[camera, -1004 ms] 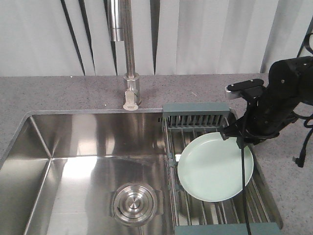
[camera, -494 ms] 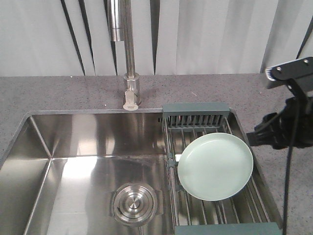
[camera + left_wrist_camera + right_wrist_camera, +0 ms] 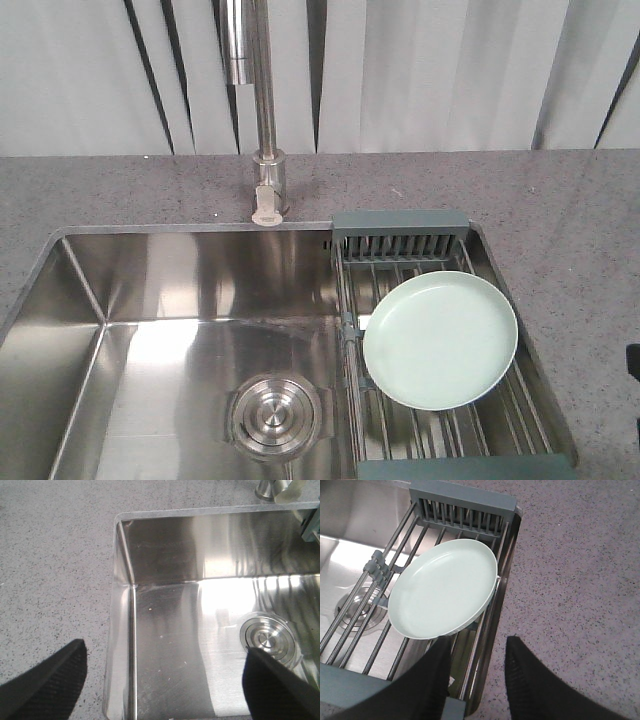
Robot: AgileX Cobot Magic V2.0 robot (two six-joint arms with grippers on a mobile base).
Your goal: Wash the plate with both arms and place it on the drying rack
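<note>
A: The right claw (image 3: pixel 475 680) hangs raised and well away from the plate (image 3: pixel 443 587), its two dark fingers (image 3: pixel 427 680) spread with a clear gap between them and nothing in it.

B: And the left claw (image 3: pixel 162 682)?

A: Also spread wide and empty, over the left corner of the sink (image 3: pixel 200 580), with one tip above the counter (image 3: pixel 55 555).

B: Where does the plate sit?

A: Face up on the bars of the drying rack (image 3: pixel 400 244), which spans the right end of the sink. I judge the placing done, so the step in hand is backing away.

B: How to do that well?

A: Keep drawing the right claw back, clear of the rim, so no finger nudges the plate along the bars.

B: What does each camera add?

A: The front view shows plate, rack, tap (image 3: pixel 262 110) and drain (image 3: pixel 277 414) together, but no claw. Only the wrist views show the fingers; the left one misses the plate entirely.
</note>
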